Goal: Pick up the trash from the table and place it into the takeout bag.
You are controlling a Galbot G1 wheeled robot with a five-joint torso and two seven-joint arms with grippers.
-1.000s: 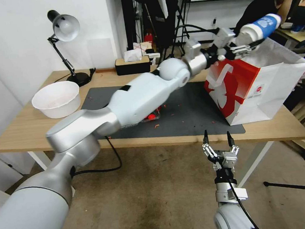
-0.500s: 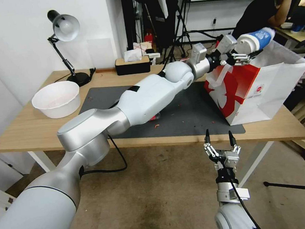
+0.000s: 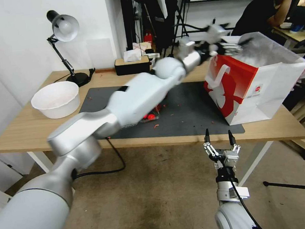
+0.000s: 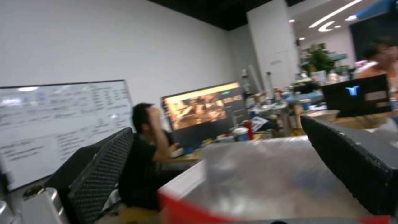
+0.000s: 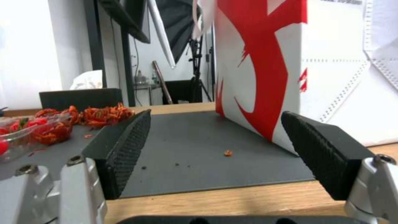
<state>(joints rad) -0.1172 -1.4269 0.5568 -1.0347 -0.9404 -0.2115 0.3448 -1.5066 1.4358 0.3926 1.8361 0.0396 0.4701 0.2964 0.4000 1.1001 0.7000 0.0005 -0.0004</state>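
Left gripper (image 3: 230,45) spread, empty, over the bag (image 3: 264,90); right gripper (image 3: 219,140) wide, idle. Bowl (image 3: 55,99) looks light, thin: take its rim.

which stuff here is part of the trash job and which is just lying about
Part of the job:
- takeout bag, standing on the table
- white bowl
- clear tray with red scraps on the grey mat
- left hand, open above the bag
- right hand, open, low before the table edge

Just lying about:
- desk lamp
- tissue box
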